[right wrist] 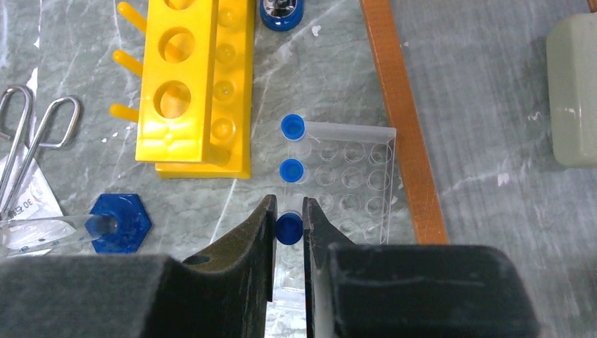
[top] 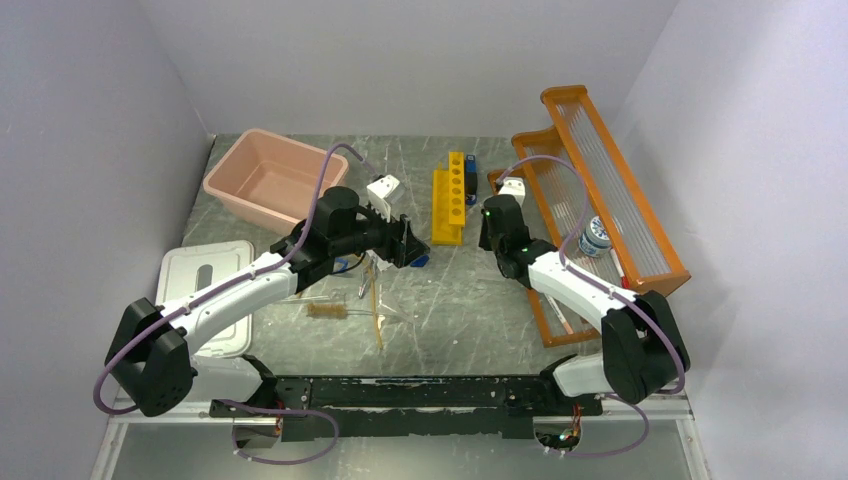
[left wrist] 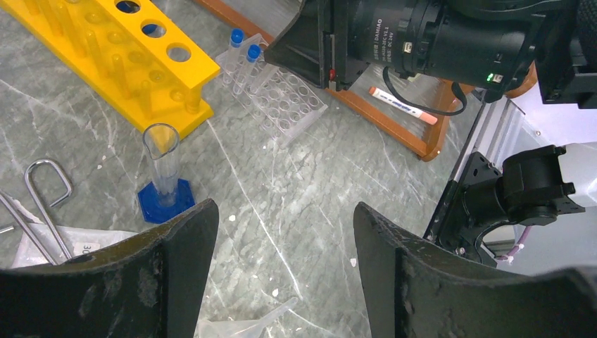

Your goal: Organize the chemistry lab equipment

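My right gripper [right wrist: 288, 205] is shut on a blue-capped clear tube [right wrist: 289, 229] at the left edge of a clear plastic tube tray [right wrist: 352, 179]. Two more blue-capped tubes [right wrist: 292, 127] stand in the tray's left column. My left gripper [left wrist: 281, 225] is open and empty, hovering over bare table. A clear cylinder on a blue hexagonal base [left wrist: 164, 179] stands just beyond its left finger. Scissors handles [left wrist: 46, 186] lie on a white packet [left wrist: 39, 243] at the left. A wire brush [top: 325, 310] and amber tubing [top: 378, 315] lie near the table's middle.
A yellow tube rack [top: 452, 200] stands beside the clear tray. The orange shelf rack [top: 610, 190] holds a small jar [top: 595, 238]. A pink tub [top: 268, 178] sits at the back left, its white lid [top: 205, 290] in front. A clear funnel [left wrist: 246, 322] lies under my left gripper.
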Available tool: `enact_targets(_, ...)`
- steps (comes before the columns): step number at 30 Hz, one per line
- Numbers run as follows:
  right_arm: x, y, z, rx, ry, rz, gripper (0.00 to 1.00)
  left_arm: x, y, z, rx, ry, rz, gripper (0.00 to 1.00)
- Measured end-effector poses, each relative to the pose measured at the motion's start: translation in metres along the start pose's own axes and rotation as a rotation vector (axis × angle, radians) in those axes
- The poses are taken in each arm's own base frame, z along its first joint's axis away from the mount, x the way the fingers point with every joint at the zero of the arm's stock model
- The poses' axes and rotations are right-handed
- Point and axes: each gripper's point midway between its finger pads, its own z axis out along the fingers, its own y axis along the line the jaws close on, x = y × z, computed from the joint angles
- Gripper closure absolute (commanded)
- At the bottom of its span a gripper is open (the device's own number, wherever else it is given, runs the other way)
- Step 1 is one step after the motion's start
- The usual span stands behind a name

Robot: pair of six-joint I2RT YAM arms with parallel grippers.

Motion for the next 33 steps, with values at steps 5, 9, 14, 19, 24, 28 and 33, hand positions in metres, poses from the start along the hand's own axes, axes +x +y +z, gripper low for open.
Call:
enact_targets(5, 0.004, 0.0, 0.004, 0.003, 0.01, -0.004, 0.9, 0.0, 0.0, 0.0, 0.0, 0.001, 0.0, 0.27)
enact_targets(9, 0.008, 0.001, 0.007, 0.003, 0.022, -0.009, 0.86, 0.001, 0.0, 0.0, 0.0, 0.002, 0.001, 0.27)
enact_targets(14, 0.018, 0.001, 0.013, 0.009, 0.066, -0.025, 0.83, 0.0, 0.003, 0.0, -0.013, 0.0, 0.016, 0.26)
enact_targets(19, 0.021, 0.0, 0.015, 0.021, 0.098, -0.038, 0.67, -0.005, 0.008, -0.002, -0.047, -0.021, 0.026, 0.26)
enact_targets(24, 0.018, -0.003, 0.013, 0.043, 0.109, -0.042, 0.49, -0.008, 0.007, -0.007, -0.054, -0.039, 0.031, 0.26)
enact_targets(28, 0.014, -0.005, 0.011, 0.056, 0.114, -0.041, 0.45, -0.004, 0.009, -0.01, -0.063, -0.039, 0.03, 0.25)
enact_targets(33, 0.019, -0.008, 0.006, 0.068, 0.149, -0.044, 0.39, -0.002, 0.012, -0.012, -0.079, -0.041, 0.027, 0.24)
